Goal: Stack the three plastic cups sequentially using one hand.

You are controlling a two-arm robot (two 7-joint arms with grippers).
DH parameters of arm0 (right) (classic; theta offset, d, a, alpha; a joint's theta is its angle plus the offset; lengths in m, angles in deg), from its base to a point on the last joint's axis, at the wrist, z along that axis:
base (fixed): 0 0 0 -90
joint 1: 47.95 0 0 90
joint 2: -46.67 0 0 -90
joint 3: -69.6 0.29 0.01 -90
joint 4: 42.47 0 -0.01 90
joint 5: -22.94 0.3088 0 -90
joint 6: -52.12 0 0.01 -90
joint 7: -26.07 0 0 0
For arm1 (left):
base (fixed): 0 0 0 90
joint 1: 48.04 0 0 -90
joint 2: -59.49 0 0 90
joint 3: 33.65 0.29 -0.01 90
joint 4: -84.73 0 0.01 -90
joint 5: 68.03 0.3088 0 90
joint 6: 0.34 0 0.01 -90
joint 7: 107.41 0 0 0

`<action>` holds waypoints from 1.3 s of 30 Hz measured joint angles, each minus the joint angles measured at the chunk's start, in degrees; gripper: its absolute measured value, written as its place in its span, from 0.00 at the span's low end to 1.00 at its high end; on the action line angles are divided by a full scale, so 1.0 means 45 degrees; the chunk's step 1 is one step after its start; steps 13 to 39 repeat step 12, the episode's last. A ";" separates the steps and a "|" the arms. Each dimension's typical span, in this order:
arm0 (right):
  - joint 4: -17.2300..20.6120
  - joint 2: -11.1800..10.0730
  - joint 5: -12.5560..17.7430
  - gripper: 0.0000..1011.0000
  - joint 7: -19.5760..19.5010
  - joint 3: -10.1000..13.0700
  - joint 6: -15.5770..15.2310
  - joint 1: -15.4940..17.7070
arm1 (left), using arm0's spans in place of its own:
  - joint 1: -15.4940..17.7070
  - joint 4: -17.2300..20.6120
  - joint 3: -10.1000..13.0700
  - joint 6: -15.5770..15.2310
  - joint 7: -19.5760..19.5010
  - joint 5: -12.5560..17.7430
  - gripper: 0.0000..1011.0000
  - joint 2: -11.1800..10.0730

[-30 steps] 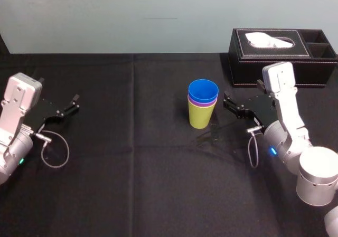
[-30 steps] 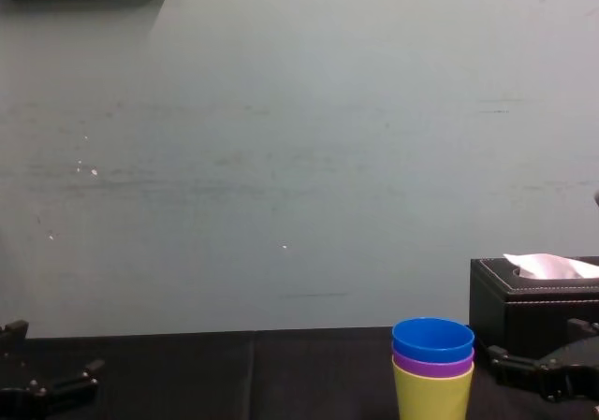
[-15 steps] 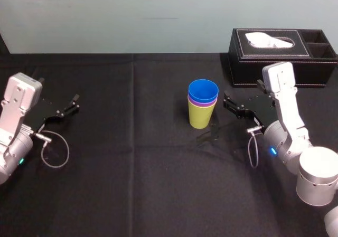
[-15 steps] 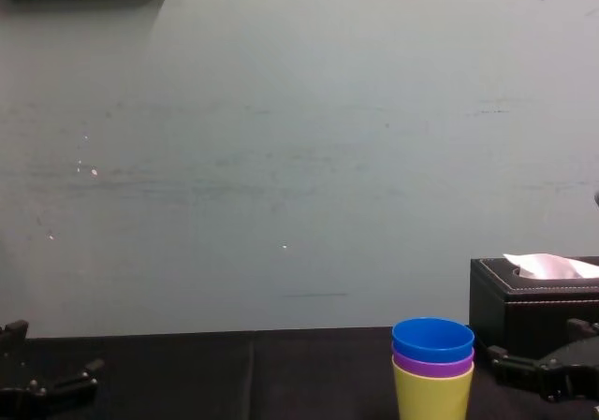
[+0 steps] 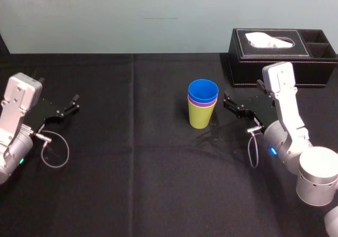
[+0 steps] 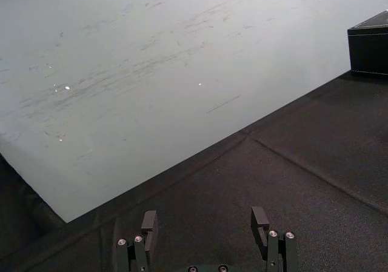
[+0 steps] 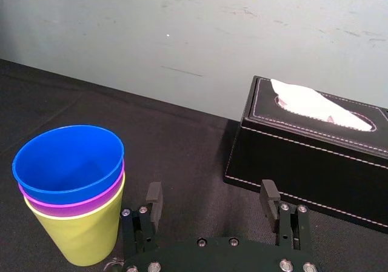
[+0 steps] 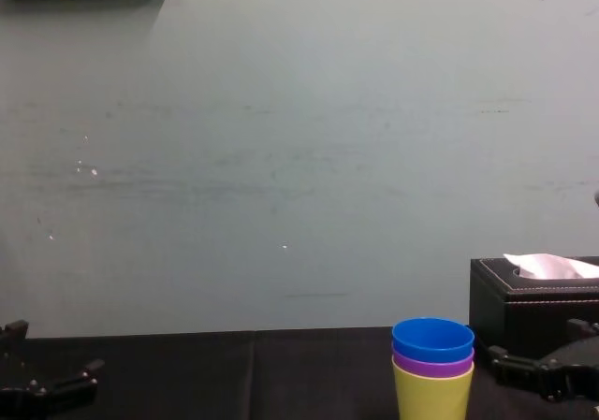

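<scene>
The right hand [image 5: 228, 104] is held low over the black surface [image 5: 158, 184], fingers spread wide and empty, pointing past the cups from just beside them. Its white wrist rises in front of the tissue box [image 5: 280, 52]. The blue cup [image 5: 203, 91] sits nested in the purple cup [image 5: 201, 103], itself inside the upright yellow-green cup [image 5: 200, 116]. The left hand [image 5: 68, 108], open and empty, sits far off to the left.

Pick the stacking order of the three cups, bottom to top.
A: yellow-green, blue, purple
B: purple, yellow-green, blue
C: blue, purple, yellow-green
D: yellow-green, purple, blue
D: the yellow-green cup is the outer one at the bottom, the purple cup shows as a band just above its rim, and the blue cup sits nested on top.
</scene>
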 joint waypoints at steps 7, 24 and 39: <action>0.0000 0.0000 0.0000 0.99 0.0000 0.0001 0.0000 0.0000 | 0.0000 0.0000 0.0000 0.0000 0.0000 -0.0001 1.00 0.0000; 0.0000 0.0000 0.0000 0.99 0.0000 0.0000 0.0000 0.0000 | 0.0000 0.0000 0.0000 0.0000 0.0000 0.0000 1.00 0.0000; 0.0000 0.0000 0.0000 0.99 0.0000 0.0000 0.0000 0.0000 | 0.0000 0.0000 0.0000 0.0000 0.0000 0.0000 1.00 0.0000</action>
